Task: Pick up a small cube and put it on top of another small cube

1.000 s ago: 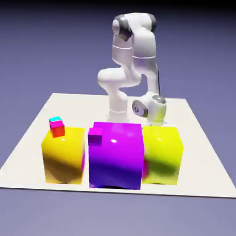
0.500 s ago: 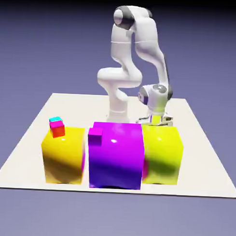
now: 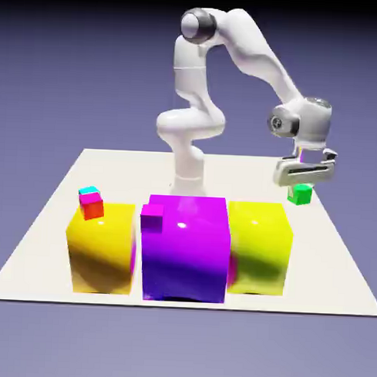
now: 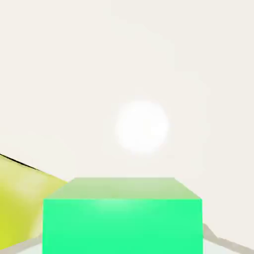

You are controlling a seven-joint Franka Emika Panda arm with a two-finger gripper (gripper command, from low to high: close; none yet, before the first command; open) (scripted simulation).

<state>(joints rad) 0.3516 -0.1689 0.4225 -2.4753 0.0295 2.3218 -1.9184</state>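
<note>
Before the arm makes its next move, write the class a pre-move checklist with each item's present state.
1. Green cube gripped in the tool: ok.
2. Green cube lifted off the white tabletop: ok, by the look of it.
3. Cyan-topped red cube, the likely target, in view: ok.
4. Green cube above that target: not ok, it hangs at the exterior view's right.
5. Target's whole top free: ok.

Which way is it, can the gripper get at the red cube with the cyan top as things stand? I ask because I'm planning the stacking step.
Probably yes: the gripper holds the green cube, but nothing shows above the cyan-topped cube.
</note>
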